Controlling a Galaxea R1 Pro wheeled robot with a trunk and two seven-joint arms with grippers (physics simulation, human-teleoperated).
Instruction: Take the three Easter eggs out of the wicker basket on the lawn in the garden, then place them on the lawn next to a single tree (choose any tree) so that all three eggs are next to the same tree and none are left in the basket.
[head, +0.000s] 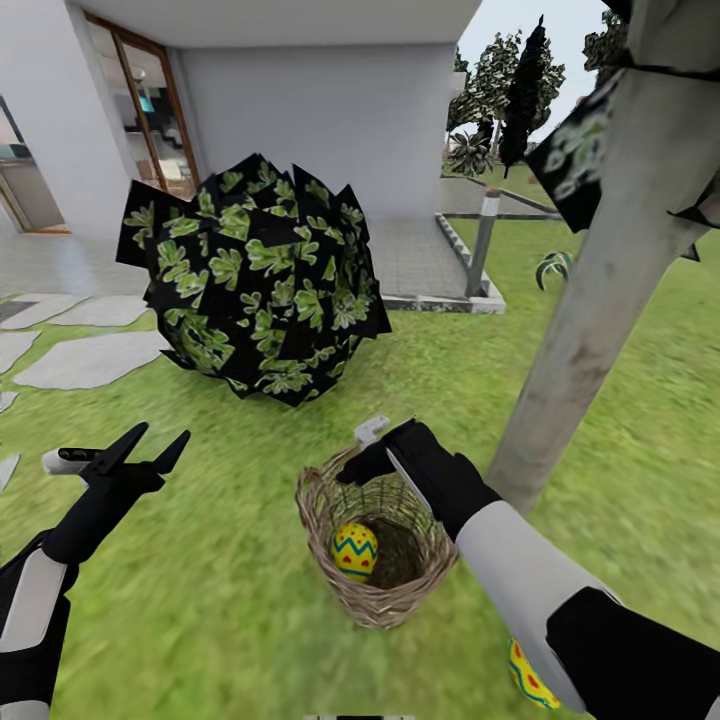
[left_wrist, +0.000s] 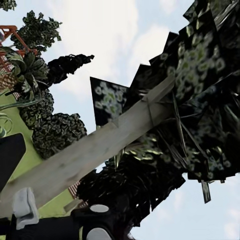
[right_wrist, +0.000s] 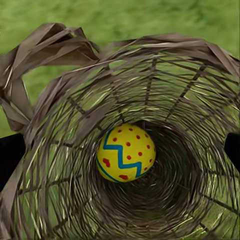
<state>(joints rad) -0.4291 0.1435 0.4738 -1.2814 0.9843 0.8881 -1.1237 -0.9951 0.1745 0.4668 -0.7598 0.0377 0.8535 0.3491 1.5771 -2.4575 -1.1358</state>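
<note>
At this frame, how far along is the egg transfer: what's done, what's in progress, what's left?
Partly done. One egg already lies on the lawn near the tree trunk, partly hidden by the right arm. In hand: the right gripper hangs at the wicker basket rim, aimed at the one egg inside, not yet grasped. The left gripper is open and empty. The third egg's whereabouts can't be told.

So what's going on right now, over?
Right gripper over basket, open. Left gripper open, idle. One egg inside. Nothing blocking.
</note>
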